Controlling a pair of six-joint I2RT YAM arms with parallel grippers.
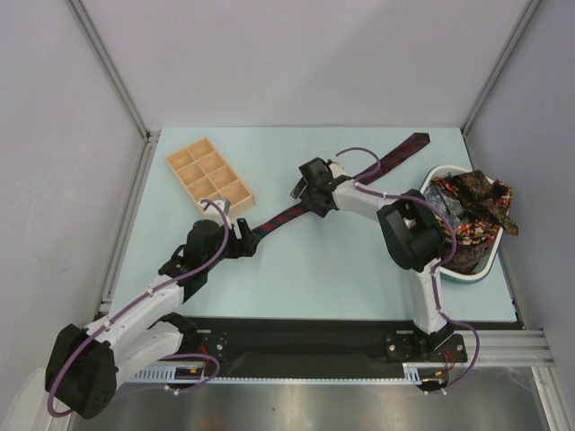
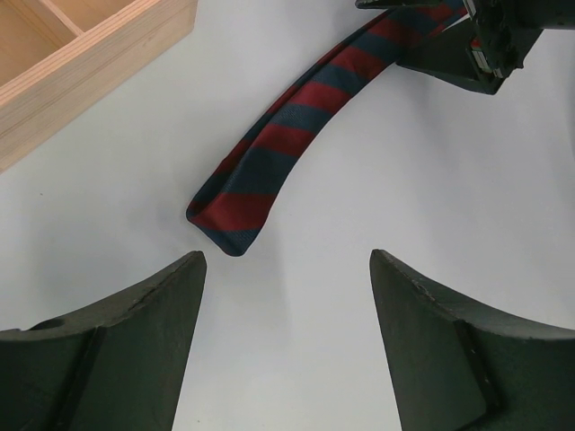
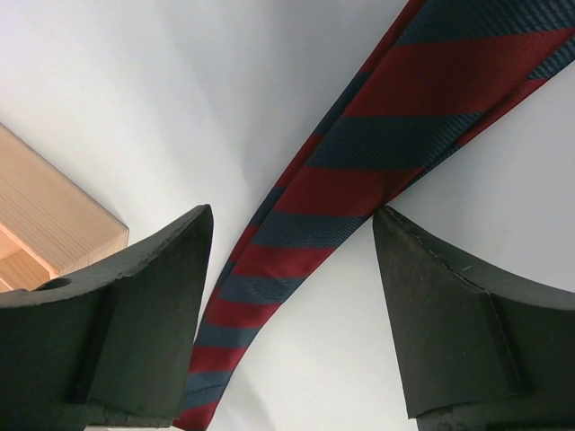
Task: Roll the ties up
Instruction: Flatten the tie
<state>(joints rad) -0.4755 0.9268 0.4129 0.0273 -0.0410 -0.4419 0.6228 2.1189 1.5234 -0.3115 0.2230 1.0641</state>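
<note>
Pale blue table point(image 1: 341, 269), grey walls. Navy-and-red striped tie point(image 1: 395, 160) lies flat, diagonal from near far right corner toward centre. Soft, light, limp (probably slippery): pinch narrow near end. Left gripper point(image 2: 287, 260) released, just short of that end. Right gripper point(image 3: 292, 214) released, straddling mid-length.

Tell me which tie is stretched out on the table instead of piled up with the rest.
The navy tie with red diagonal stripes, lying across the table; the other ties sit heaped in the white tub.
</note>
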